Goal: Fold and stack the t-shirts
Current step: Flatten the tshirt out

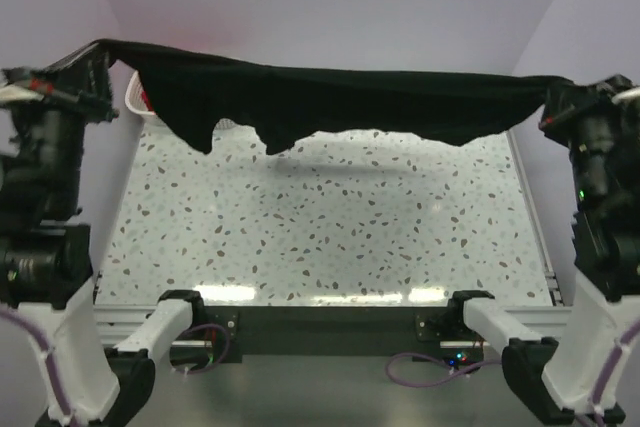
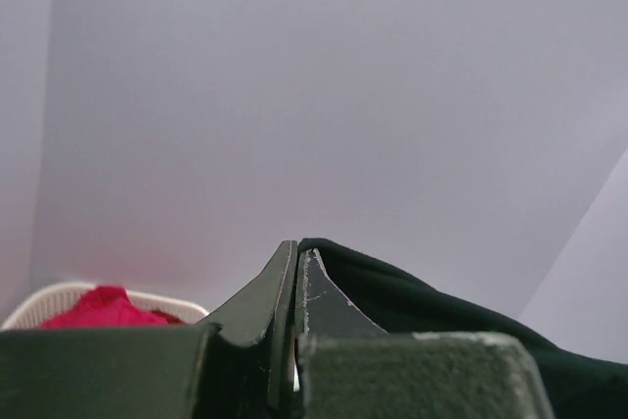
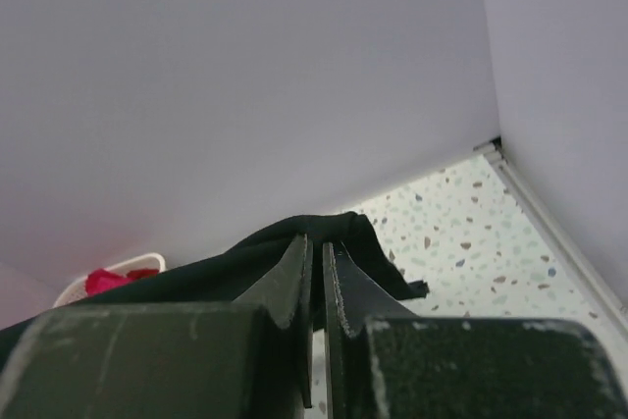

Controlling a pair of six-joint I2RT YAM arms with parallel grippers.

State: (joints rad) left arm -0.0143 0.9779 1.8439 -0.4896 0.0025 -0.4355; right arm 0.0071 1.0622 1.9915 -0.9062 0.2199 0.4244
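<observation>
We see the black t-shirt (image 1: 330, 102) stretched wide in the air above the far half of the speckled table (image 1: 330, 237), its lower edge hanging ragged. The left gripper (image 2: 296, 267) pinches one top corner and the right gripper (image 3: 317, 257) the other, fingers nearly closed on cloth. We also see red cloth (image 2: 103, 308) lying in the white basket (image 2: 29, 306) at far left.

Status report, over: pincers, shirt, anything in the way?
Left pincer, right pincer shut on black shirt. Shirt stretched in air over table. Basket with red cloth far left.
</observation>
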